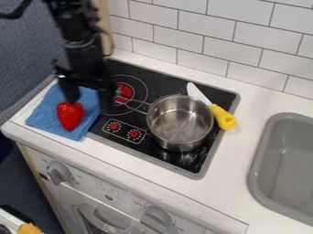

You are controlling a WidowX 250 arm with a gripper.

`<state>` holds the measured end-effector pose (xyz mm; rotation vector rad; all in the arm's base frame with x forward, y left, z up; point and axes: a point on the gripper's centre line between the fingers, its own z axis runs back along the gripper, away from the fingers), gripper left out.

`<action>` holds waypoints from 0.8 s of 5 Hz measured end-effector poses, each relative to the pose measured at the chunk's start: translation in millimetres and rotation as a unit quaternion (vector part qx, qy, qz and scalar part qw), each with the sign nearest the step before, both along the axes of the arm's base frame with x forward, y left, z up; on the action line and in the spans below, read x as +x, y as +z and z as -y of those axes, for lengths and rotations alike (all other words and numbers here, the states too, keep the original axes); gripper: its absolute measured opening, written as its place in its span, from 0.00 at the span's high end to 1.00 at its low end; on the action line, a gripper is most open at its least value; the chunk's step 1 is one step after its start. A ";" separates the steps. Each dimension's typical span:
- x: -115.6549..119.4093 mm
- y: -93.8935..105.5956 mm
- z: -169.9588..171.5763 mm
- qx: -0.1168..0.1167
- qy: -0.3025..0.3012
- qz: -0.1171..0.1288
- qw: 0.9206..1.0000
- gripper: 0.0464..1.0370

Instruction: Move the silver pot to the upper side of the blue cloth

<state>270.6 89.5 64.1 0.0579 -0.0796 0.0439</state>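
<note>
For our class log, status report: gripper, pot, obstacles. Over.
Gripper open over cloth. Pot on stove, off the cloth. Strawberry on cloth, could crowd the pot.

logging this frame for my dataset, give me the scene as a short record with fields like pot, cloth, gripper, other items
pot: silver pot, upright on the right part of the black cooktop, handle toward the gripper
cloth: blue cloth, at the cooktop's left side
on cloth: red strawberry
gripper: black gripper, fingers apart, above the cloth's right edge and the cooktop's left
gripper touching handle: cannot tell
knife: yellow-handled knife, behind and right of the pot
sink: grey, right of the cooktop
task status: pot not on cloth
</note>
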 end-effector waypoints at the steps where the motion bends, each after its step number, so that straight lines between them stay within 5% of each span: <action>1: 11.0 8.3 46.1 0.010 -0.064 0.009 0.998 0.04; 2: 16.4 9.5 97.3 0.015 -0.132 0.015 0.991 0.04; 4: 32.5 -31.3 152.6 -0.010 -0.188 -0.018 0.982 0.04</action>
